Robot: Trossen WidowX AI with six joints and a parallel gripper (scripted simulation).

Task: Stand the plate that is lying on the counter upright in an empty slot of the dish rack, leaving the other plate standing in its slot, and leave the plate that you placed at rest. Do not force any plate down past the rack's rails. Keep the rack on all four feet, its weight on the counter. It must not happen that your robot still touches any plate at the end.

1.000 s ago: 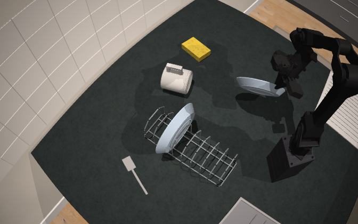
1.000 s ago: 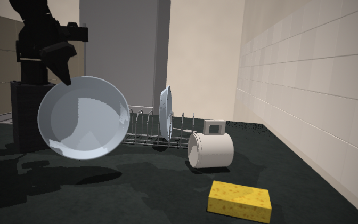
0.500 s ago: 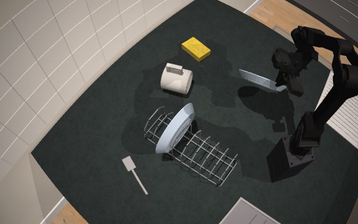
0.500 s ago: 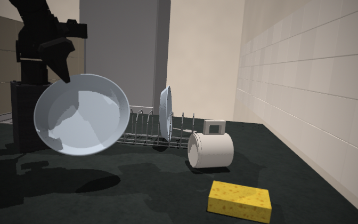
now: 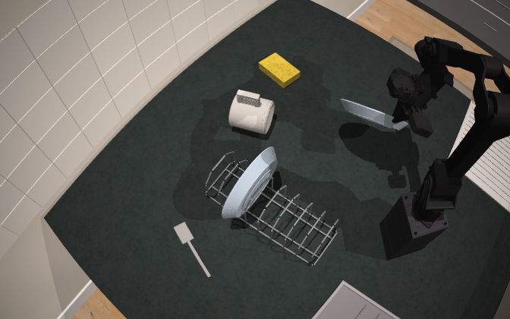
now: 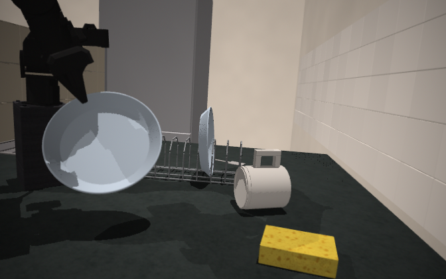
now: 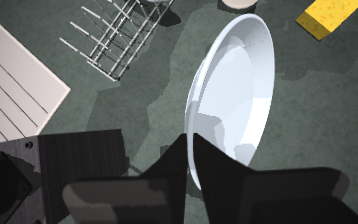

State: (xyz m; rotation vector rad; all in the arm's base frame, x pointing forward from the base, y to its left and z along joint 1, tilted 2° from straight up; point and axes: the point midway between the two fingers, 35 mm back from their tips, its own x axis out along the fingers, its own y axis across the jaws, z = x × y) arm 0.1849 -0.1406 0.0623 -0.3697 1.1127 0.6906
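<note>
My gripper (image 5: 401, 122) is shut on the rim of a pale blue plate (image 5: 369, 114) and holds it on edge, well above the counter. It also shows in the exterior view, where the gripper (image 6: 81, 96) pinches the top rim of the plate (image 6: 102, 142). In the wrist view the fingers clamp the plate (image 7: 232, 97) at its near rim. The wire dish rack (image 5: 271, 208) stands on the counter to the left of the held plate. A second pale blue plate (image 5: 250, 183) (image 6: 206, 141) stands in a slot near the rack's far end.
A white mug (image 5: 251, 112) lies on its side behind the rack. A yellow sponge (image 5: 279, 69) lies further back. A spatula (image 5: 190, 247) lies in front of the rack. The arm's black base (image 5: 413, 228) stands to the right of the rack.
</note>
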